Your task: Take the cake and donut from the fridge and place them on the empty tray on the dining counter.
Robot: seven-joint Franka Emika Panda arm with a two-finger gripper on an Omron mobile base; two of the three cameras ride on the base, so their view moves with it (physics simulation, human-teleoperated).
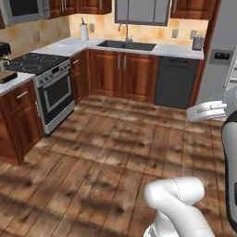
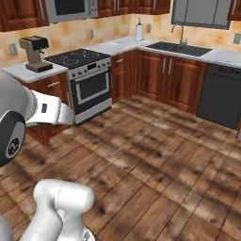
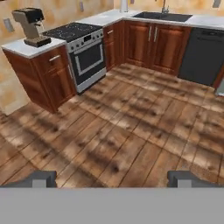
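Task barely begun, by my reading. Nothing is held, and the cake, donut, tray and dining counter are not to be seen from here. Both pickups, both carries and both placements remain, and before any of that the fridge has to be reached.

Tool (image 3: 112, 178): in the hand view its two dark tips stand wide apart at the bottom edge with bare floor (image 3: 131, 131) between them. Open, empty, well above the boards and touching nothing.

Left to right, relative to the tool:
- Far left and ahead: coffee maker (image 3: 29, 26) on a white counter (image 3: 26, 49) over a wooden cabinet.
- Ahead, left of centre: stove (image 3: 85, 52), black top, steel front, oven door shut.
- Straight ahead, far: sink (image 3: 162, 16) set in the back counter, wooden doors below.
- Ahead right: dark dishwasher (image 3: 203, 54).
- Far right: fridge (image 1: 221, 55), seen in the left base view as a tall grey slab beside the dishwasher, with a dark dispenser panel and a pale vertical bar at the frame edge. It is cut off by the frame, but it is already open; edges of white shelves show, but no food.

Judgement: the fridge lies well off to the tool's right, so the base needs to turn and close in before the arm can do anything.
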